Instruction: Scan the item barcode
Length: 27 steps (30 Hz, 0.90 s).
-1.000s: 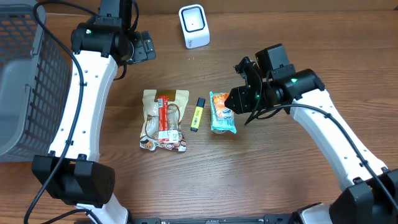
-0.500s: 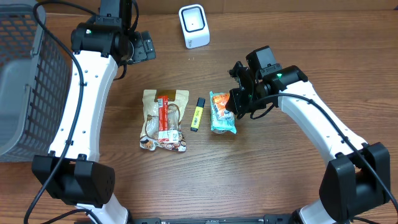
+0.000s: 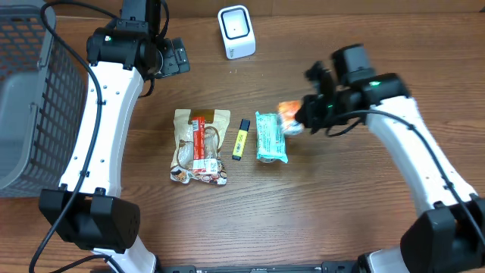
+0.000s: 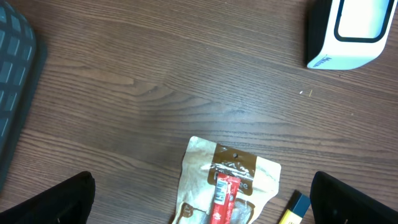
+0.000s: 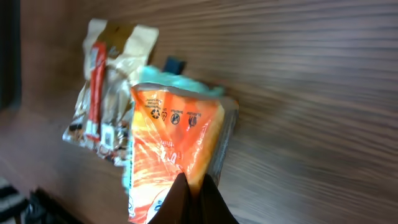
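- Brown wooden table [image 3: 341, 220], with a grey mesh basket [image 3: 30, 98] out at 9 o'clock and the white barcode scanner [image 3: 236, 32] standing at 12 o'clock, window facing the work area.
- The right gripper [image 3: 301, 120] is clamped tight on one edge of the orange snack packet [image 3: 289, 120]. The packet hangs at about 1 o'clock of the teal packet [image 3: 270, 137]. I can't tell if the two touch.
- My guess is the edge pinch is there to leave the printed faces bare for the scanner. I can't spot a barcode in the wrist view, only recycling marks.
- The yellow highlighter [image 3: 240, 139] and beige snack pouch [image 3: 198, 145] lie in a row at 9 o'clock of the teal one, probably queued up.
- The left gripper [image 3: 176, 57] hovers wide open and empty at 8 o'clock of the scanner, out of the way.
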Motion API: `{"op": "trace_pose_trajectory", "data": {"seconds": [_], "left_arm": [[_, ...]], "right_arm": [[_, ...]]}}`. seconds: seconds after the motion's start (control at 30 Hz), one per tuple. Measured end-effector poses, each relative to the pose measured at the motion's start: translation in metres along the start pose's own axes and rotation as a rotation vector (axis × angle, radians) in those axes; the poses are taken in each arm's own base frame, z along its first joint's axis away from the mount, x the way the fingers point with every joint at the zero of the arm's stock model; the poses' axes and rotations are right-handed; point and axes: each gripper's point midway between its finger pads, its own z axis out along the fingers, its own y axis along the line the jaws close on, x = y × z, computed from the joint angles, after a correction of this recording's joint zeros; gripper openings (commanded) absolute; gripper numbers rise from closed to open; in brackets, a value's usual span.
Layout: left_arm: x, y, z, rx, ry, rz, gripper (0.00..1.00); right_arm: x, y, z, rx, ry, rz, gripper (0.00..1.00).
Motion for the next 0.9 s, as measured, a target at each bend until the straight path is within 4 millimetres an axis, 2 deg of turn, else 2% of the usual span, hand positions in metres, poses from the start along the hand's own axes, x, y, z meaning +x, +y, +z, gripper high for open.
{"op": "trace_pose_trajectory", "data": {"seconds": [0.13, 0.2, 0.5, 0.67, 0.77, 0.9], "left_arm": [[0.000, 0.000, 0.000, 0.000, 0.000, 0.000, 1.00], [0.000, 0.000, 0.000, 0.000, 0.000, 0.000, 1.00], [0.000, 0.000, 0.000, 0.000, 0.001, 0.000, 1.00], [0.000, 0.000, 0.000, -0.001, 0.001, 0.000, 1.00], [0.000, 0.000, 0.000, 0.000, 0.001, 0.000, 1.00], [0.000, 0.000, 0.000, 0.000, 0.001, 0.000, 1.00]], "right_arm": [[-0.003, -0.033, -0.010, 0.028, -0.025, 0.073, 0.04], [0.000, -0.046, -0.008, 0.040, -0.024, 0.095, 0.04], [0.042, -0.088, 0.043, 0.101, 0.021, 0.134, 0.04], [0.060, -0.102, 0.062, 0.121, 0.021, 0.149, 0.04], [0.067, -0.104, 0.066, 0.126, 0.032, 0.159, 0.04], [0.066, -0.104, 0.066, 0.124, 0.029, 0.164, 0.04]]}}
